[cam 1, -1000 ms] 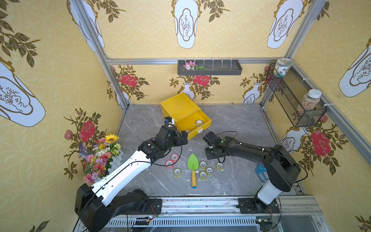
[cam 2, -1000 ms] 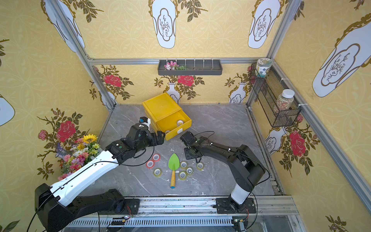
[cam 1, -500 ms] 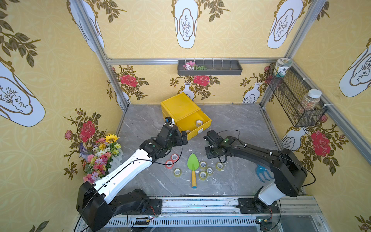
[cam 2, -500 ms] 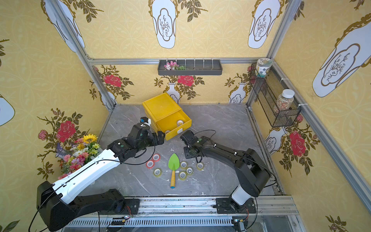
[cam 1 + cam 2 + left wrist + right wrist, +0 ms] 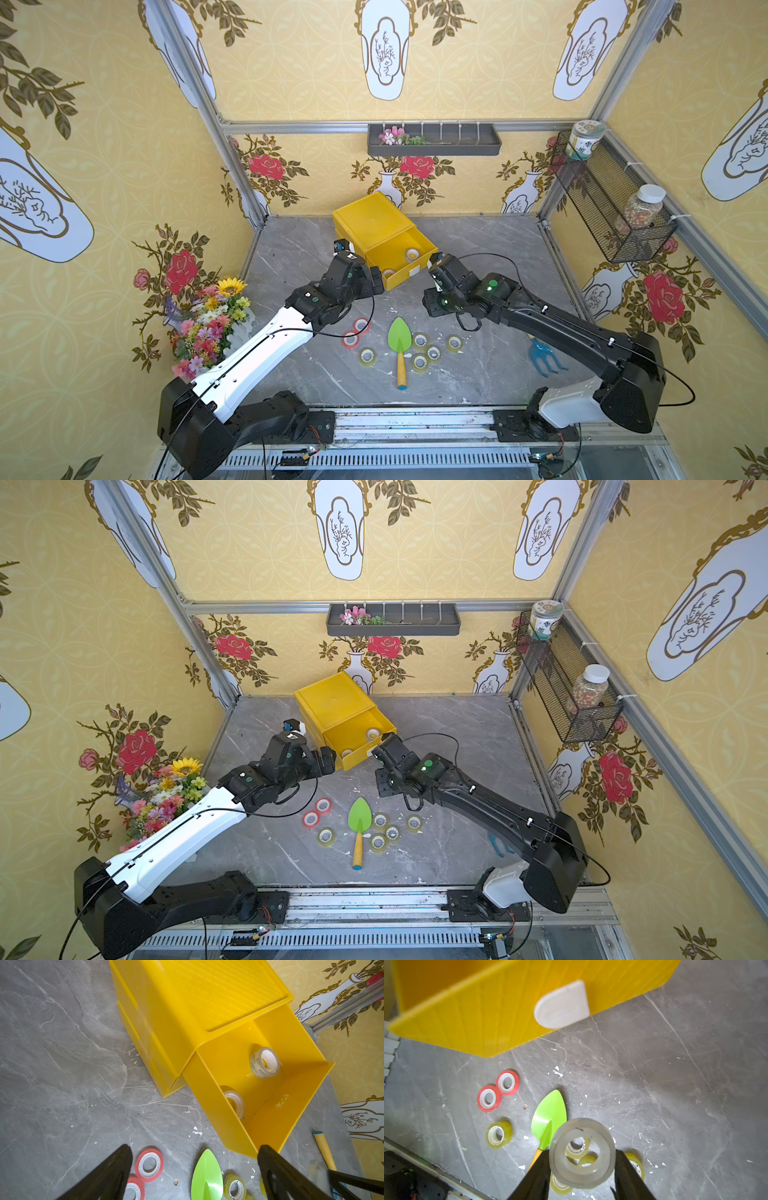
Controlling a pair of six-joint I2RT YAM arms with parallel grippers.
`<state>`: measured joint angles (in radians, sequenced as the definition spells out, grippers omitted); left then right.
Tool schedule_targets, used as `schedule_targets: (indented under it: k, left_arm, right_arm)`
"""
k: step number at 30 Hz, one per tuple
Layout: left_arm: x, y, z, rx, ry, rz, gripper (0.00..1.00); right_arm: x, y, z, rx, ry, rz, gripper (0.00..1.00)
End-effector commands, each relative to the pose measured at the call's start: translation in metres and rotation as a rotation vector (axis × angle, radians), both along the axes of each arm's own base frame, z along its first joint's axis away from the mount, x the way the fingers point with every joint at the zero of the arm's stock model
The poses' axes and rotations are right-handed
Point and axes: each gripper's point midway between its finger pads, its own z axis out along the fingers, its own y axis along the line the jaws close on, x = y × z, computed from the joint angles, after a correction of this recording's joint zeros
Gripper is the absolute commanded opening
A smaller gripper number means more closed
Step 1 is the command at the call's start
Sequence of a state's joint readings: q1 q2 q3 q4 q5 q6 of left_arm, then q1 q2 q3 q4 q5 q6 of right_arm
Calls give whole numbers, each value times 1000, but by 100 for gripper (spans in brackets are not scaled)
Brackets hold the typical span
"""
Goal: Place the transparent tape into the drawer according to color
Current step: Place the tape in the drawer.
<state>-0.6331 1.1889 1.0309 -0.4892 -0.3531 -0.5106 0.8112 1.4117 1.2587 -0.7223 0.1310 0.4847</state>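
Now, in both top views the yellow box (image 5: 370,220) sits toward the back of the grey table (image 5: 478,249) with its drawer (image 5: 399,281) pulled out. Two clear tape rolls (image 5: 412,254) lie inside the drawer, apart from each other. The left claw (image 5: 377,279) hovers just beside one front corner of the drawer. The right claw (image 5: 435,270) is up at the other front corner, near the white handle (image 5: 415,271). Down on the table, the green trowel (image 5: 399,336) splits the loose tape. Two red rolls (image 5: 361,325), touching, lie on the left arm's side. Of the five yellowish rolls (image 5: 419,340), one lies with the reds and four cluster on the right arm's side. A blue rake (image 5: 544,357) lies next to the right arm, and flowers (image 5: 212,316) stand by the left wall.

Over to the left wrist view: the claw's black fingers (image 5: 116,1167) stand wide apart, nothing between them. Beyond them the open drawer shows one clear roll out on its floor and the other tight against a side wall. The red rolls and the trowel's tip lie on the table below the fingers.

And the right wrist view: the claw is clamped on a colourless roll (image 5: 608,1153), one finger on each side of it. It hangs above the trowel, and yellowish rolls show through its hole. The drawer's front and handle are just ahead.
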Motion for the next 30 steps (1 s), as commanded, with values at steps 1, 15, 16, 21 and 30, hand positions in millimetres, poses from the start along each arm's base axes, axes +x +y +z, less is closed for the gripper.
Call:
schedule_targets:
  k: [1,15,16,21,30]
  left_arm:
    - [2,4,3,-2,-6,21,100]
    - [3,8,5,-23,-7,31,100]
    - [3,8,6,-23,-8,31,100]
    - [5,14,0,-10,7,45,100]
    - [8,14,8,-34,3,36,100]
  right_arm:
    - [1,0,25,2,-46,15,45]
    - [97,68,93,66,-211,119,45]
    - [106,69,90,71,-201,115,45]
    - [126,77,61,58,-152,114,47]
    - [116,70,78,98,-201,115,60]
